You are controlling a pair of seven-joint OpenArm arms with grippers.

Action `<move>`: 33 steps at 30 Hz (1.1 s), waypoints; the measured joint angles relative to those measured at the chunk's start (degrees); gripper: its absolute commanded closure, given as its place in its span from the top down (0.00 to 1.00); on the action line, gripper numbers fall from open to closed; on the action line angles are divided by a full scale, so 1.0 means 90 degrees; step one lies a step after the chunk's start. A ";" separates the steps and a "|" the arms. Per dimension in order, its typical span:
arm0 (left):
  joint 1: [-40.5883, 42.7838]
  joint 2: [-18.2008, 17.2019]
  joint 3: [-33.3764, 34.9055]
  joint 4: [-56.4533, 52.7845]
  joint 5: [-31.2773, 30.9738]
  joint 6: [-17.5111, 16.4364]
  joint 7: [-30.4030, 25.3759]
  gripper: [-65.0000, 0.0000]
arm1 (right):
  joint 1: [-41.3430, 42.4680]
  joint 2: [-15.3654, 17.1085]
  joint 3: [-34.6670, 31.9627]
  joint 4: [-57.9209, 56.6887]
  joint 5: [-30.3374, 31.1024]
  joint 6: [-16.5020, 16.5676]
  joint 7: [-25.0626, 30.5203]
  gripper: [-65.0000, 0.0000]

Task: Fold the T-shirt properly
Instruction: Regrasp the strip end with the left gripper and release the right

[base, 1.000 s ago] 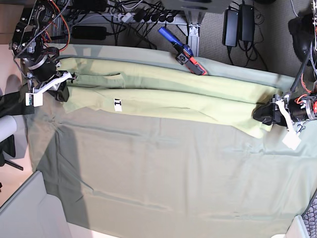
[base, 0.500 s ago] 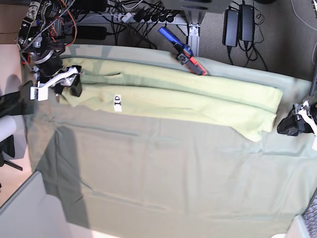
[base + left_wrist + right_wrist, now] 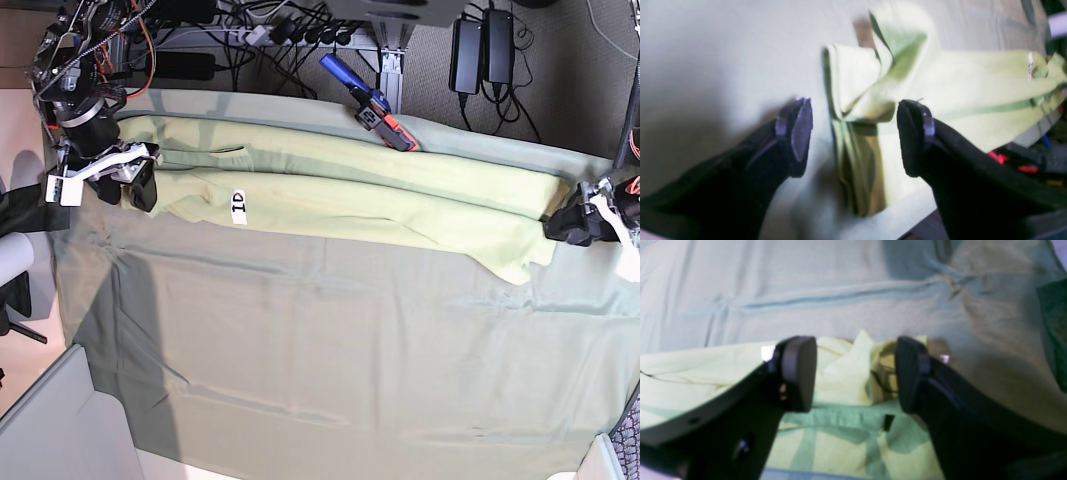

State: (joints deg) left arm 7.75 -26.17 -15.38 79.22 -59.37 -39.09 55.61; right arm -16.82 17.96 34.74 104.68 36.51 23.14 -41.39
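The pale yellow-green T-shirt (image 3: 340,195) lies across the back of the table as a long folded band, its white neck label (image 3: 237,206) facing up. My right gripper (image 3: 125,187) stands open at the band's left end; in the right wrist view a bunched corner of the T-shirt (image 3: 843,376) lies between the spread fingers of that gripper (image 3: 853,373), not pinched. My left gripper (image 3: 566,224) is open at the band's right end. There the T-shirt's folded edge (image 3: 857,100) lies loose in front of the gap of the left gripper (image 3: 855,133).
The grey-green table cloth (image 3: 350,350) covers the whole table. A blue and red tool (image 3: 370,105) rests at the back edge. Cables and power bricks (image 3: 480,45) lie behind the table. A grey panel (image 3: 50,430) stands at the front left corner.
Both grippers have opened and let go of the T-shirt's ends. The left gripper pulled away to the right, then came back to the shirt's end. The right gripper shifted only slightly.
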 measured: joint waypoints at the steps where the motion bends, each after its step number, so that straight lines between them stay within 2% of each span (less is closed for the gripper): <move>1: 0.0000 0.0044 0.0053 0.0000 0.0049 0.0000 -0.0073 0.66 | 0.0000 0.0000 0.0000 0.0000 -0.0002 0.0000 0.0000 0.57; 6: 0.0000 0.0323 0.0058 -0.0002 0.0240 0.0000 -0.0410 0.66 | -0.0002 0.0000 0.0000 0.0000 -0.0005 0.0000 -0.0002 0.57; 17: -0.0034 0.0738 0.0046 -0.0002 0.0335 -0.0005 -0.0474 0.65 | -0.0002 0.0000 0.0000 0.0000 -0.0005 0.0000 -0.0029 0.57; 18: -0.0036 0.0743 0.0046 -0.0002 0.0362 -0.0005 -0.0478 0.61 | -0.0005 -0.0002 0.0000 0.0000 -0.0005 0.0000 -0.0029 0.57; 19: -0.0039 0.0755 0.0046 -0.0002 0.0403 -0.0007 -0.0486 0.53 | -0.0005 -0.0002 0.0000 0.0000 -0.0005 0.0000 -0.0029 0.57; 21: -0.0039 0.0755 0.0046 -0.0002 0.0527 -0.0007 -0.0481 0.29 | -0.0002 0.0000 0.0000 0.0000 -0.0005 0.0000 -0.0029 0.57; 24: -0.0029 0.0777 0.0061 -0.0012 0.0549 -0.0007 -0.0350 0.01 | -0.0002 -0.0002 0.0000 0.0000 -0.0002 0.0000 -0.0029 0.57; 33: -0.0185 0.0675 0.0073 0.0044 0.0583 -0.0017 -0.0277 0.00 | -0.0002 -0.0002 0.0265 0.0007 0.0017 0.0000 -0.0034 0.57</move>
State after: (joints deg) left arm 6.09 -20.10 -14.72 79.61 -54.13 -39.24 53.12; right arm -16.84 17.93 37.12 104.75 36.67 23.14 -41.69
